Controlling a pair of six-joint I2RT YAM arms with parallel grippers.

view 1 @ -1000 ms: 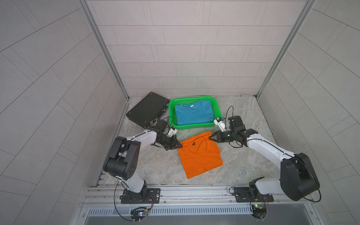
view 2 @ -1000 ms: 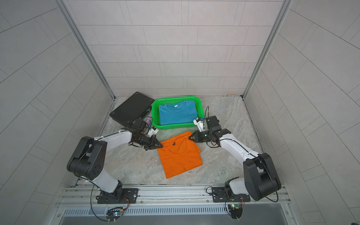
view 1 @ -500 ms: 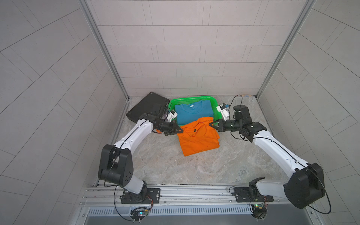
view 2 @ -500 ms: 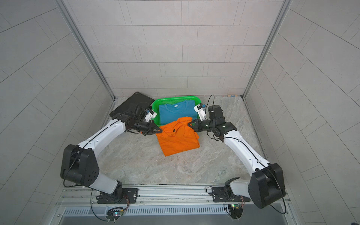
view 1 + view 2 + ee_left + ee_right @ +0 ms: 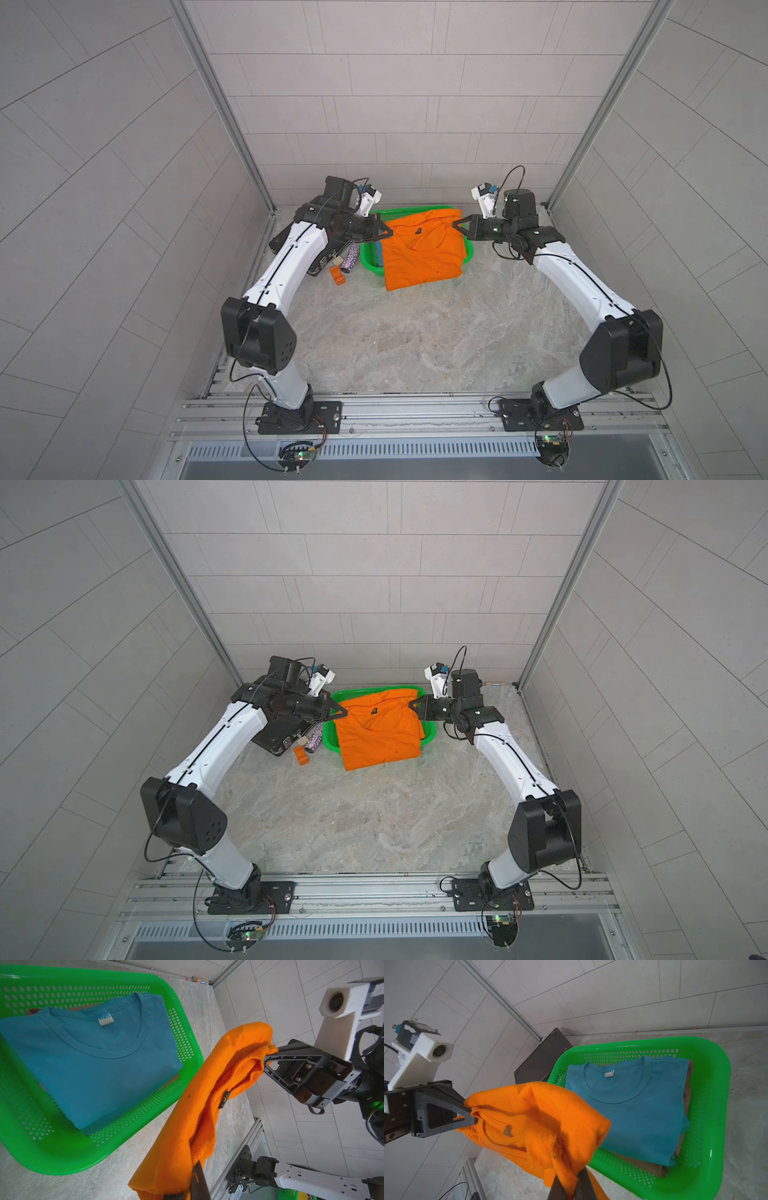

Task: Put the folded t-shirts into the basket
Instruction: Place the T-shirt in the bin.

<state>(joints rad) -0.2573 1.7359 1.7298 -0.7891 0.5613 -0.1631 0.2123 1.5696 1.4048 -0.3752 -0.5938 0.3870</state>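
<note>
Since a second ago I have lifted the orange t-shirt (image 5: 422, 253) off the table. It now hangs over the green basket (image 5: 368, 265), with its upper corners pinched in my closed left gripper (image 5: 388, 234) and right gripper (image 5: 455, 223). The teal t-shirt (image 5: 93, 1053) lies inside the basket.

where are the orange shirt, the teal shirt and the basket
orange shirt (image 5: 419, 259), in a top view, on its hanging front
teal shirt (image 5: 93, 1064), left wrist view, on the chest below the collar
basket (image 5: 714, 1095), right wrist view, on its perforated side wall
</note>
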